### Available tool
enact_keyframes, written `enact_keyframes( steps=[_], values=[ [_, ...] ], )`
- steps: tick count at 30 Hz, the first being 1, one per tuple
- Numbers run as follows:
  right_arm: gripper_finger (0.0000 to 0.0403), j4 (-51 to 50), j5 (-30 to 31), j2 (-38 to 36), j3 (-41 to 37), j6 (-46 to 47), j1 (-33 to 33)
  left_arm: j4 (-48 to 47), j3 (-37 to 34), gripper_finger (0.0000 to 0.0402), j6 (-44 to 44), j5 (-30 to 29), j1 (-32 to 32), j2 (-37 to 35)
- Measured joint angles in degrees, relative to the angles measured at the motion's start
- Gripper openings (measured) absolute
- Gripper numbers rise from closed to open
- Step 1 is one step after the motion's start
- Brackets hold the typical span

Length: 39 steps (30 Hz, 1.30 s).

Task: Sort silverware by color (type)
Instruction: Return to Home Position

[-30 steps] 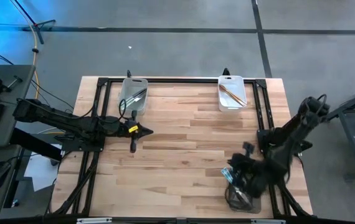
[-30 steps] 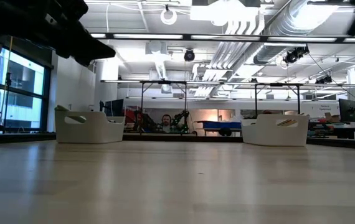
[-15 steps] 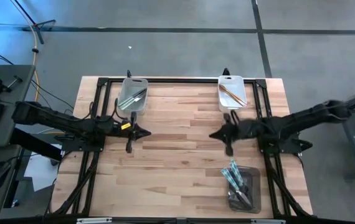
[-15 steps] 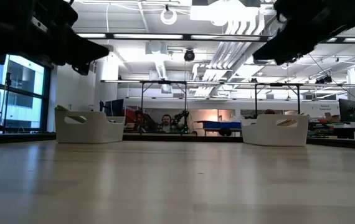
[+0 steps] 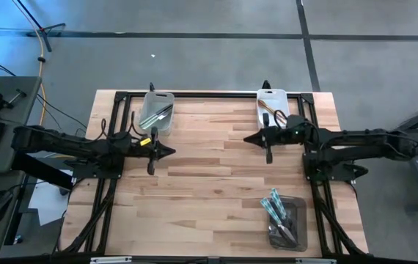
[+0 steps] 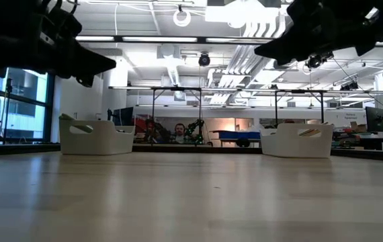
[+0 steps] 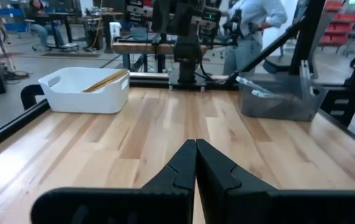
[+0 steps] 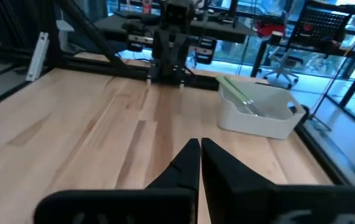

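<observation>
The silverware lies sorted in three bins. Silver pieces (image 5: 158,115) lie in the far-left bin (image 5: 158,96). Gold-bronze pieces (image 5: 271,111) lie in the far-right white bin (image 5: 273,92). Blue-green pieces (image 5: 276,207) rest in the clear bin (image 5: 302,220) near the right front. My left gripper (image 5: 171,152) is shut and holds nothing; it hovers level, just in front of the far-left bin, pointing right. My right gripper (image 5: 248,139) is also shut and holds nothing; it hovers level in front of the far-right bin, pointing left. Both show shut in their wrist views (image 7: 195,144) (image 8: 200,144).
A black metal frame (image 5: 194,94) runs along the far edge and down both sides of the wooden table (image 5: 209,183). Bare wood lies between the two grippers and toward the near edge. Beyond the table, a person (image 7: 252,25) stands in the room.
My right gripper has risen off the clear bin at the right front. It has swung toward the far edge and turned until it points level at the table's left. My left gripper has drawn back a little toward the left edge and sunk slightly.
</observation>
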Motion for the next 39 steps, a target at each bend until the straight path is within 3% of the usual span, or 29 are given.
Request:
enact_keyframes(
  steps=[5,12,18,22,30,39],
  values=[
    [0.0000,0.5,-0.6,0.0,0.0,-1.0,-2.6,1.6,-3.4,0.0000,-1.0,2.0,2.1,-4.5],
    [0.0000,3.7,2.3,0.1,-0.6,-0.9,-2.8,-5.8,-3.6,0.0000,-0.5,2.1,4.4,-12.6],
    [0.0000,20.4,4.6,-0.2,-10.6,1.6,-3.3,-12.6,-3.6,0.0000,-0.4,2.1,5.6,-19.6],
    [0.0000,23.7,4.4,-3.2,-15.9,3.8,-4.0,-17.7,-3.6,0.0000,-0.1,2.1,6.1,-24.1],
    [0.0000,23.4,5.9,-14.6,-22.4,4.5,-4.1,-25.9,-3.5,0.0000,-0.5,1.1,7.0,-31.2],
    [0.0000,6.0,9.8,-28.7,-22.9,6.6,-4.1,-33.6,-3.5,0.0000,-1.5,-1.4,6.9,-39.8]
  ],
)
